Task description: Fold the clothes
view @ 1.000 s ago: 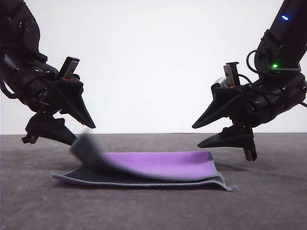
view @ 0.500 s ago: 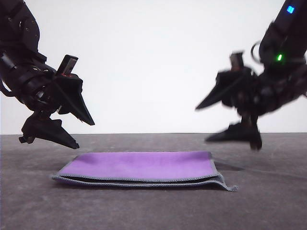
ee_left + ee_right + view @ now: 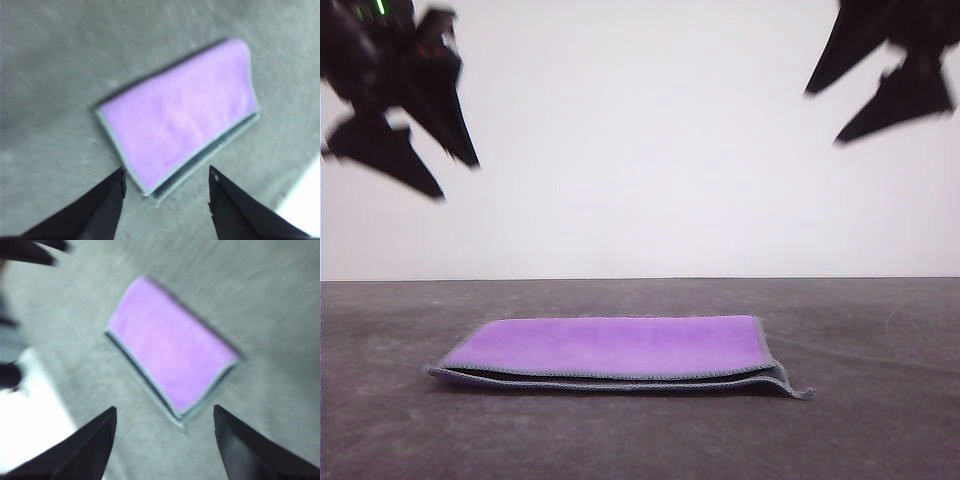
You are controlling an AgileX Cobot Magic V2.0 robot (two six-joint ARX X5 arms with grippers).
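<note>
The clothes (image 3: 620, 352) lie folded in half on the grey table, purple face up, with grey stitched edging and a dark inner layer along the front edge. Both wrist views look down on the same cloth (image 3: 182, 112) (image 3: 170, 350). My left gripper (image 3: 455, 175) hangs high above the cloth's left end, open and empty, its fingertips (image 3: 119, 180) spread apart in the left wrist view. High above the cloth's right end, my right gripper (image 3: 822, 115) is likewise open and empty, with fingertips (image 3: 111, 415) wide apart.
The dark grey table (image 3: 880, 400) stretches around the cloth on all sides. A plain white wall (image 3: 640, 150) stands behind the table. A white area (image 3: 30, 425) shows beyond the table edge in the right wrist view.
The left gripper let the lifted cloth corner fall, leaving the cloth folded flat. Both grippers then rose well above the table, staying open.
</note>
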